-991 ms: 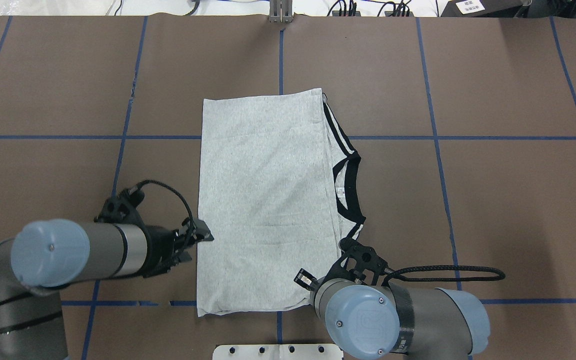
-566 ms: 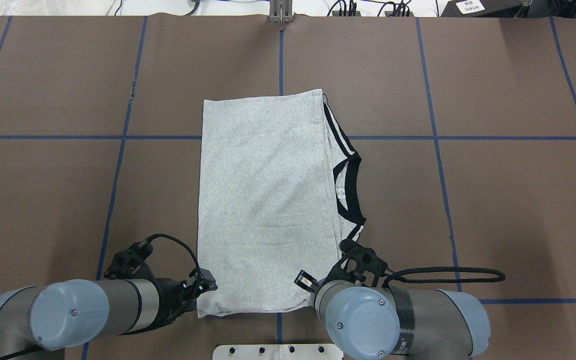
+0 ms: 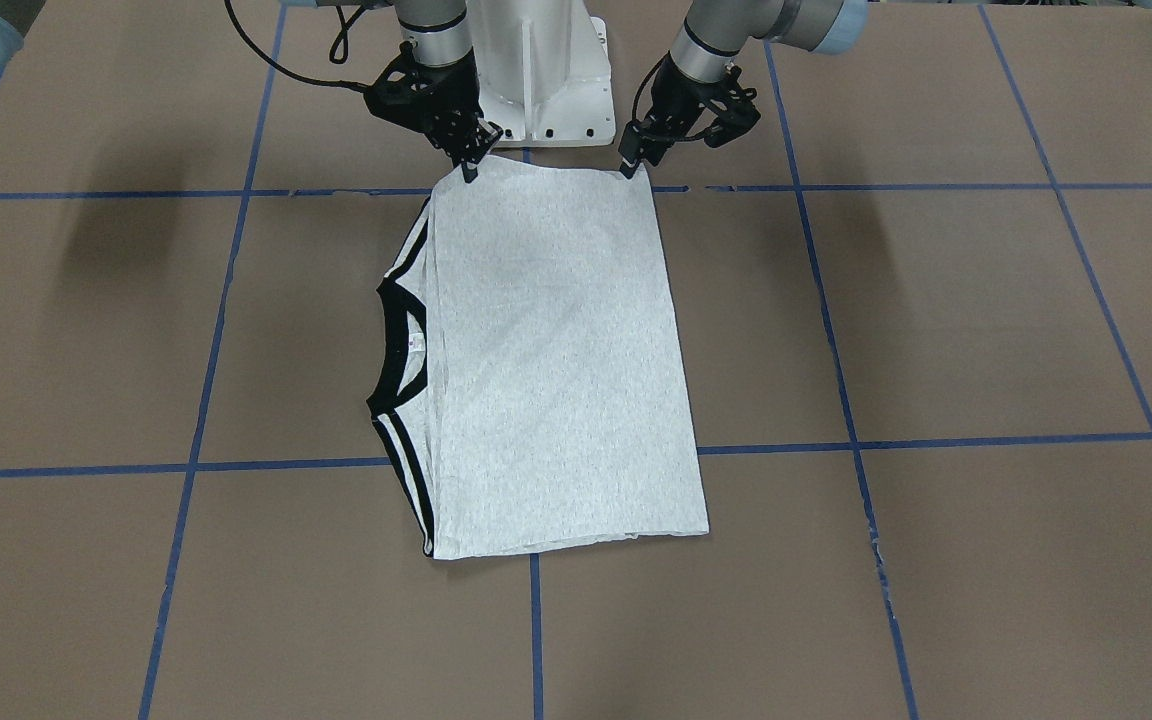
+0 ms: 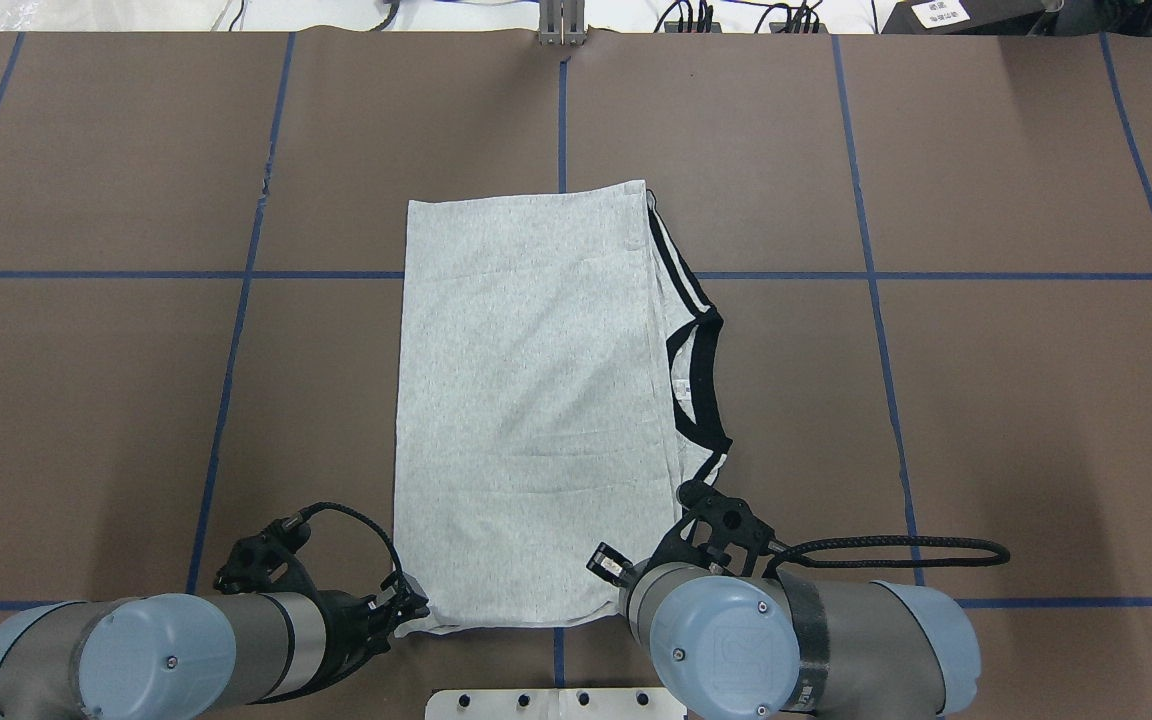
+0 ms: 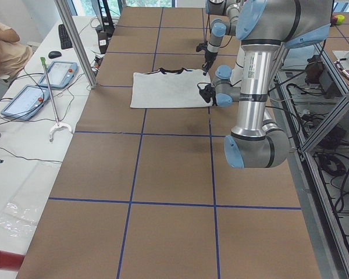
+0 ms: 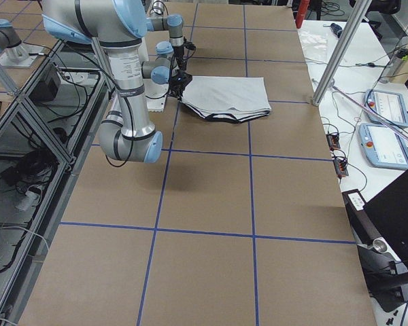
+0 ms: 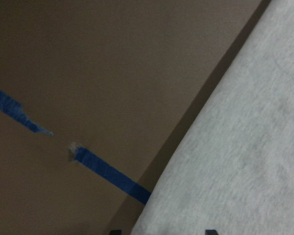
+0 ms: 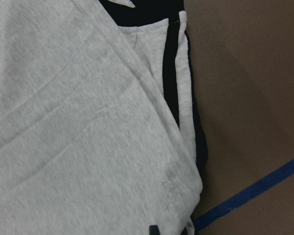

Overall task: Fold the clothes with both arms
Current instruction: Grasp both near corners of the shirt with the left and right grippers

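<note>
The grey T-shirt (image 4: 526,400) lies folded into a long rectangle on the brown table, with its black collar (image 4: 696,380) and shoulder stripes (image 4: 676,260) showing along its right edge. The front print is hidden. My left gripper (image 4: 414,607) is at the shirt's near left corner, low on the table. In the left wrist view its fingertips (image 7: 115,231) stand apart, with the shirt's edge (image 7: 235,147) between them. My right gripper (image 3: 469,168) is at the near right corner. In the overhead view my arm hides it. It looks shut on the shirt's corner (image 8: 78,122).
The white pedestal base (image 3: 546,90) stands just behind the shirt's near edge, between the two arms. Blue tape lines (image 4: 236,275) cross the table. A seated person (image 5: 6,46), tablets (image 5: 46,75) and a metal pole (image 5: 75,40) are beyond the far side.
My left arm has moved back along the shirt's left edge, from about halfway down it to the near left corner. The right arm and the shirt have not moved.
</note>
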Controlling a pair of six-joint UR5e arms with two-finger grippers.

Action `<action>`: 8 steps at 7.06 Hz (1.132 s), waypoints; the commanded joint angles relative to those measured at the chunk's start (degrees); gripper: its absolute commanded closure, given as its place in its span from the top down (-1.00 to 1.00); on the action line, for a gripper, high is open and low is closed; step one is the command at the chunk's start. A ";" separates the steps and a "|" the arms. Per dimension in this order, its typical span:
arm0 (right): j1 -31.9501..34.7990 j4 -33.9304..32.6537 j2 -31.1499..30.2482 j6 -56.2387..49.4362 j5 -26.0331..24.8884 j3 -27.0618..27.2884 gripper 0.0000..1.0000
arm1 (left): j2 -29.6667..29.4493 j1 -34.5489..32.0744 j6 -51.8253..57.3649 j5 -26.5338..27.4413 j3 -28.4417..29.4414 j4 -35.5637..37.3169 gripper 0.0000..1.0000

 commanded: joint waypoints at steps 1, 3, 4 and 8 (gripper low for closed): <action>0.08 0.04 -0.08 0.00 0.09 0.28 -1.00 | -0.19 0.17 -0.81 0.13 -0.12 0.94 -0.65; 0.08 -0.05 -0.08 0.00 0.17 0.55 -1.00 | -0.11 0.17 -1.17 0.30 -0.30 1.04 -1.00; 0.17 -0.05 -0.17 0.00 0.09 0.81 -1.00 | -0.10 0.17 -1.17 0.91 -0.38 1.04 -1.00; -1.66 -0.66 -2.71 2.26 0.00 4.75 -1.00 | 2.43 -0.01 -0.55 -0.13 -10.54 0.95 -1.00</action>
